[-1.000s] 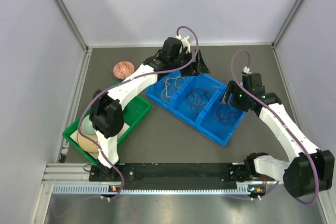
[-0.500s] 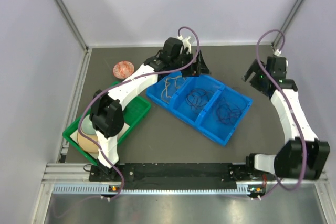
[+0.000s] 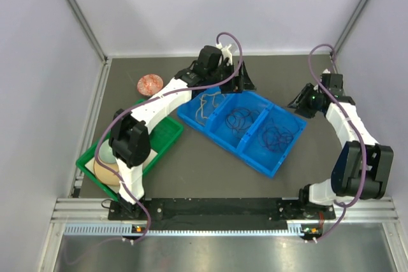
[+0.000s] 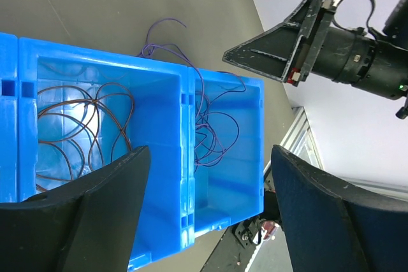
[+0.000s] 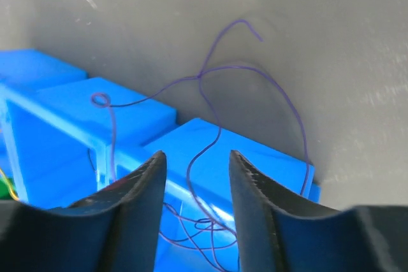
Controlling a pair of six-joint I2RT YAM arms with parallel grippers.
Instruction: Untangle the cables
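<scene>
A blue three-compartment bin (image 3: 223,146) lies on the dark table. It holds pale cables (image 3: 207,103), dark cables (image 3: 241,119) and purple cables (image 3: 277,137). My left gripper (image 3: 245,83) hangs open and empty over the bin's far edge. In the left wrist view (image 4: 210,151) it looks down on brown cables (image 4: 83,125) and purple cables (image 4: 213,132). My right gripper (image 3: 294,103) is open at the bin's right end. In the right wrist view (image 5: 196,157) a purple wire (image 5: 210,138) trails over the bin rim (image 5: 255,157) onto the table, between my fingers but ungripped.
A green tray (image 3: 162,141) with round beige and pale green things (image 3: 107,160) sits at the left front. A red-orange coil (image 3: 151,84) lies at the back left. Walls close in the table on three sides. The right gripper shows in the left wrist view (image 4: 274,55).
The right arm lifted off the bin's right compartment, swung out to the right and back, then came down toward the bin's right end. The left arm has not moved.
</scene>
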